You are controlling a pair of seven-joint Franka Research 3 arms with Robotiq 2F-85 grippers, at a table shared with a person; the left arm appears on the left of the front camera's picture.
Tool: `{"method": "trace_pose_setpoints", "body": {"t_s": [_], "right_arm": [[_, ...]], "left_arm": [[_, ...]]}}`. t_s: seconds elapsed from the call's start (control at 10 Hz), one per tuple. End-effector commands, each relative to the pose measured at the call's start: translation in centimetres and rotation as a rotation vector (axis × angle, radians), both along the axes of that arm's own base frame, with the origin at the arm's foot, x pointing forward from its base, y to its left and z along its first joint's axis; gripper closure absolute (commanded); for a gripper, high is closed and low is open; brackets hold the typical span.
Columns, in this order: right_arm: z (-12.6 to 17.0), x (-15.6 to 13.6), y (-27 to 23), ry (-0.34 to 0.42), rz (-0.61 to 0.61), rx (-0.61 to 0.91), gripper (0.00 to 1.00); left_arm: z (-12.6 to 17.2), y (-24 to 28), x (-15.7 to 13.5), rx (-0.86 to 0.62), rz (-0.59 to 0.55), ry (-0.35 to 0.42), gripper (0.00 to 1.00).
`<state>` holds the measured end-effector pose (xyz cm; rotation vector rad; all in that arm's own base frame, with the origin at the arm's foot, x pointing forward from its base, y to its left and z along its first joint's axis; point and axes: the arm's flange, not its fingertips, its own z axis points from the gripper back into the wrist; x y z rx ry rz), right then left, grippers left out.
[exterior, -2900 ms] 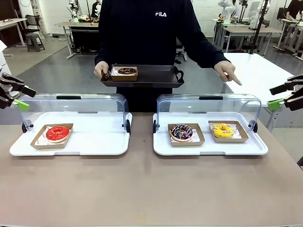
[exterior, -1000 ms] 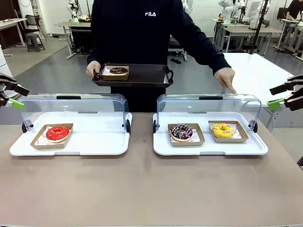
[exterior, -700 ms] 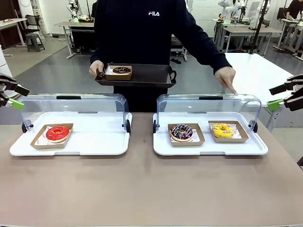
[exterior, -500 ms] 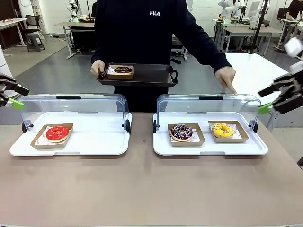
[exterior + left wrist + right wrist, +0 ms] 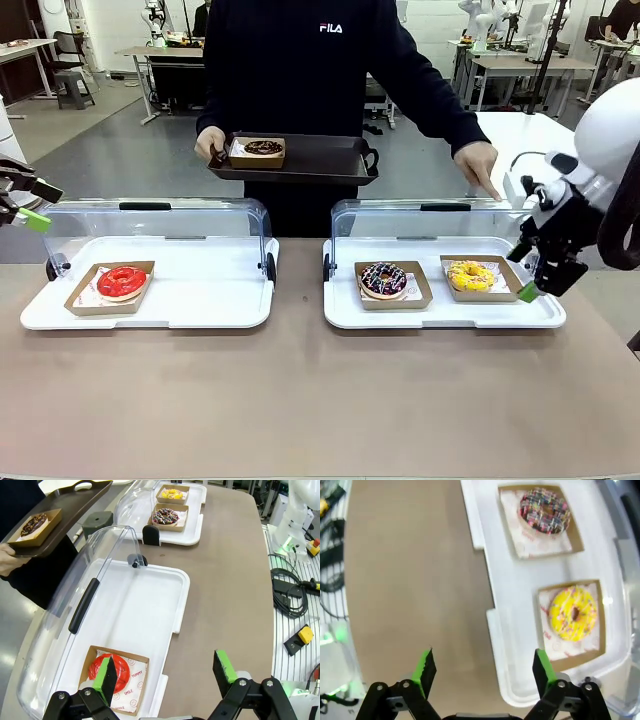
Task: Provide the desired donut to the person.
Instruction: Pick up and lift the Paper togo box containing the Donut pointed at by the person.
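Glossy yellow donut [image 5: 470,274], cardboard tray [image 5: 484,294], left end effector [image 5: 165,672] and right end effector [image 5: 483,666] apart

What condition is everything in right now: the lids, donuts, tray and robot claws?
Left lid: swung open.
Right lid: swung open.
Red donut: boxed, in left case.
Sprinkled donut: boxed, in right case.
Yellow donut: boxed, in right case.
Pointing hand: finger at right lid's top, behind yellow donut.
Serving tray: held by person, carrying one chocolate donut.
Left gripper: open, empty.
Right gripper: open, empty, above right case's end.
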<state>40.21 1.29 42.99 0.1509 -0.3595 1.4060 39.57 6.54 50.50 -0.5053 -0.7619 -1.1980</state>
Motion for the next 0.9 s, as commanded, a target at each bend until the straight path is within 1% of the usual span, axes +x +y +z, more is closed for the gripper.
{"method": "trace_pose_setpoints", "body": {"t_s": [0.0,0.1,0.2,0.3,0.5,0.7,0.8], "right_arm": [[-2.6,2.0,-1.4,-0.067,0.038,-0.033,0.0],[-3.7,3.6,-2.4,-0.1,0.053,-0.058,0.0],[-4.6,5.1,-3.2,-0.117,0.074,-0.07,0.0],[-5.2,6.2,-3.5,-0.141,0.071,-0.076,0.0],[-6.8,8.4,-3.9,-0.085,0.098,-0.065,0.0],[-8.0,10.3,-3.8,-0.077,0.102,-0.053,0.0],[-8.4,10.7,-3.9,-0.056,0.094,-0.065,0.0]], "left_arm": [[0.1,-0.1,0.3,-0.014,-0.002,-0.006,0.0],[0.1,-0.1,0.3,-0.014,-0.002,-0.006,0.0],[0.1,-0.1,0.3,-0.014,-0.002,-0.006,0.0],[0.1,-0.1,0.3,-0.014,-0.002,-0.006,0.0],[0.1,-0.1,0.3,-0.014,-0.002,-0.006,0.0],[0.1,-0.1,0.3,-0.014,-0.002,-0.006,0.0],[0.1,-0.1,0.3,-0.014,-0.002,-0.006,0.0]]}}
